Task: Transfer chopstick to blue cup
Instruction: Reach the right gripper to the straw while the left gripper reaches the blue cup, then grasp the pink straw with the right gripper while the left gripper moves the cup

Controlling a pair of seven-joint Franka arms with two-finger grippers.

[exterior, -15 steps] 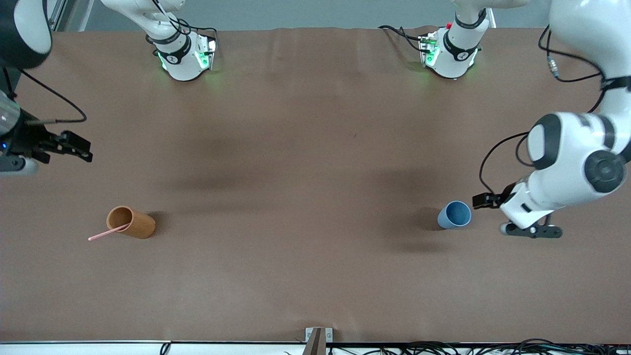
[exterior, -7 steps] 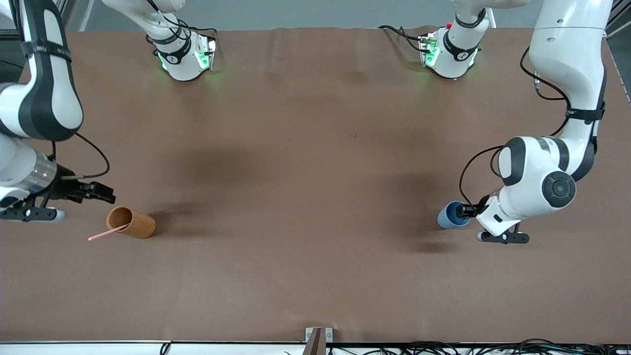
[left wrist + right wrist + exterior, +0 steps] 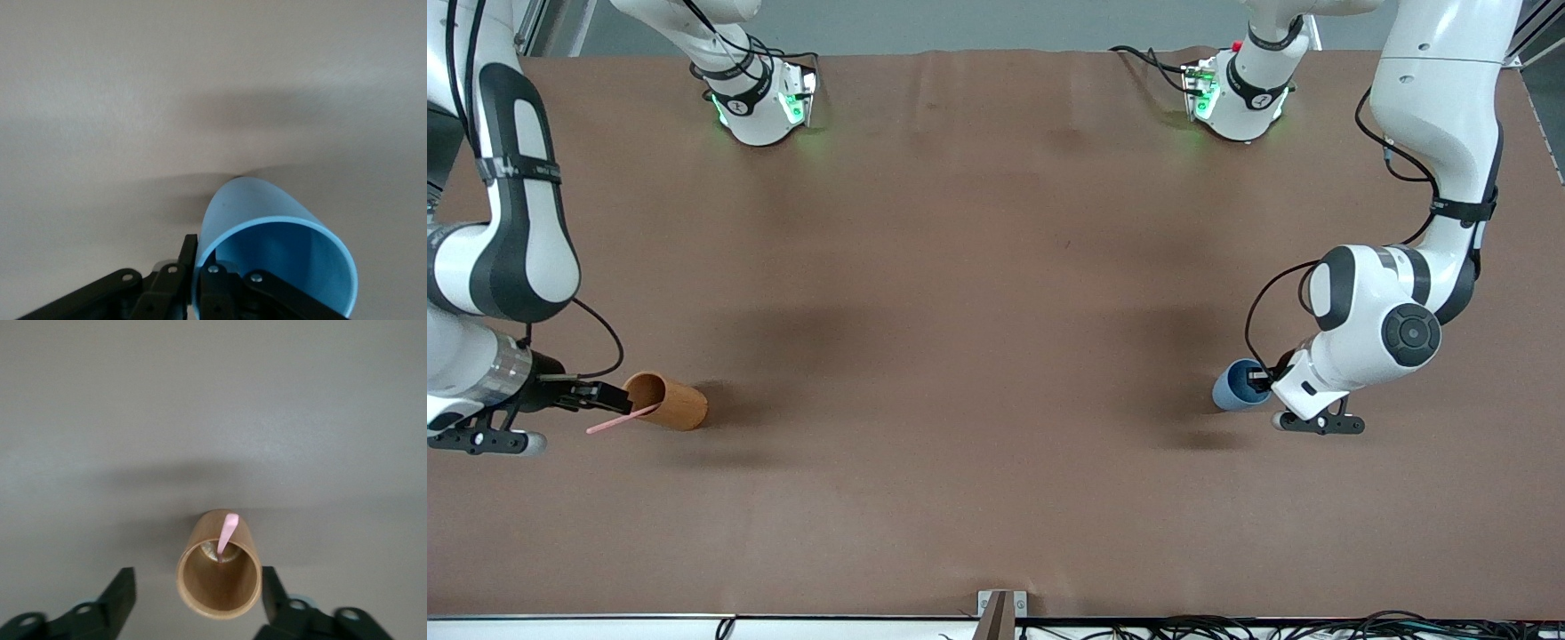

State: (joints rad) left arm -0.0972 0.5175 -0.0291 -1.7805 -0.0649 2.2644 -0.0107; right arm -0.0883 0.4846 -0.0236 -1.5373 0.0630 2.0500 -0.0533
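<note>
Left wrist view: fingers (image 3: 213,287) pinched tight on the rim of the blue cup (image 3: 277,257), one inside the wall and one outside; rear of the fingers cut off at the frame edge, cup base hidden by its own body. In the front view, left gripper (image 3: 1261,380) largely masked by its own wrist housing, only a dark sliver showing against the blue cup (image 3: 1232,388), which stands toward the left arm's end of the table (image 3: 996,356). Forearm bent down steeply from a raised elbow, wrist low over the table.

Right wrist view: two fingers (image 3: 120,593) spread wide on either side of the brown cup (image 3: 219,565), clear of its wall, holding nothing; rear of the fingers cut off by the frame. Chopstick (image 3: 227,535) leaning out of the brown cup's mouth, lower end hidden inside. In the front view, right gripper (image 3: 600,396) well above the brown cup (image 3: 667,400), fingers hard to separate there; chopstick (image 3: 623,419) protruding from the cup toward the right arm's end of the table. Right forearm dropping from a high elbow, partly out of frame.
</note>
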